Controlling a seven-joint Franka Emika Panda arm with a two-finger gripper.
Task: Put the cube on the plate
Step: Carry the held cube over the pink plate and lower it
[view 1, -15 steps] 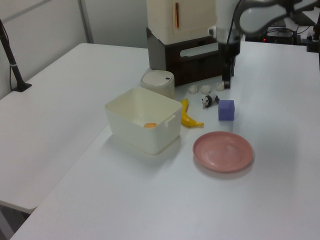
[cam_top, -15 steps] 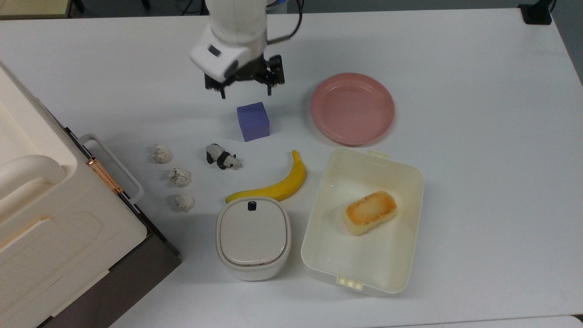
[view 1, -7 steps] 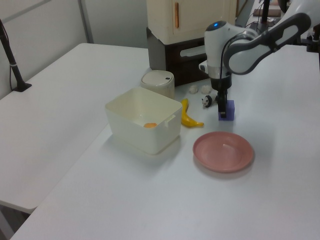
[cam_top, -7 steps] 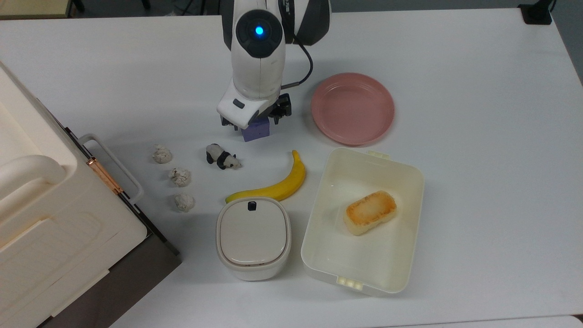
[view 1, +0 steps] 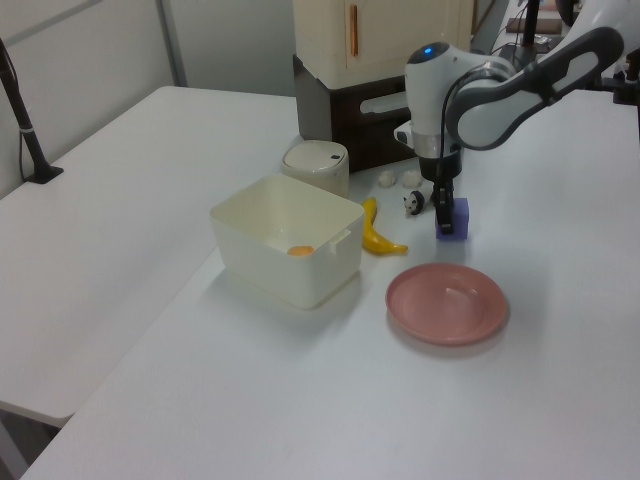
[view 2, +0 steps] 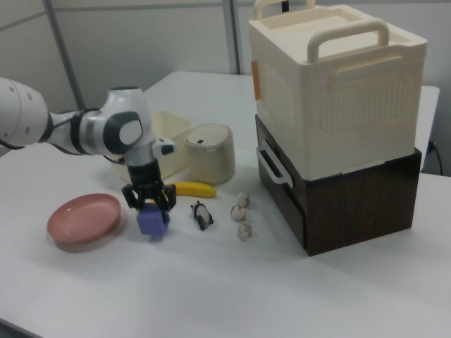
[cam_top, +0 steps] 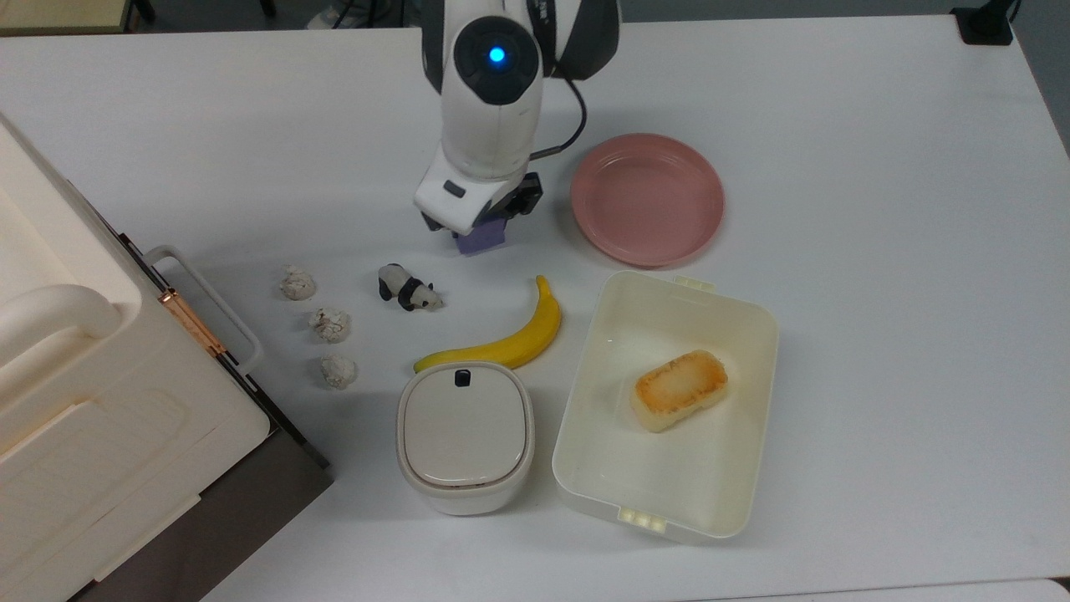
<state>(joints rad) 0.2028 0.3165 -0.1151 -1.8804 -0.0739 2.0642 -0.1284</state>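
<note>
The blue-purple cube sits mid-table, mostly covered by the arm's white hand in the top view. In the right view the cube hangs between the black fingers of my gripper, which is shut on its top. It looks slightly tilted, at or just above the tabletop. The left view has the gripper on the cube too. The pink plate lies bare to the top view's right of the cube, a short gap away.
A toy panda, a banana and three crumpled lumps lie near the cube. A cream container holds a bread piece. A lidded pot and a big cream box stand at the top view's lower left.
The gripper came down from behind the cube and closed over it. In the last half second the cube shifted slightly toward the plate with the gripper.
</note>
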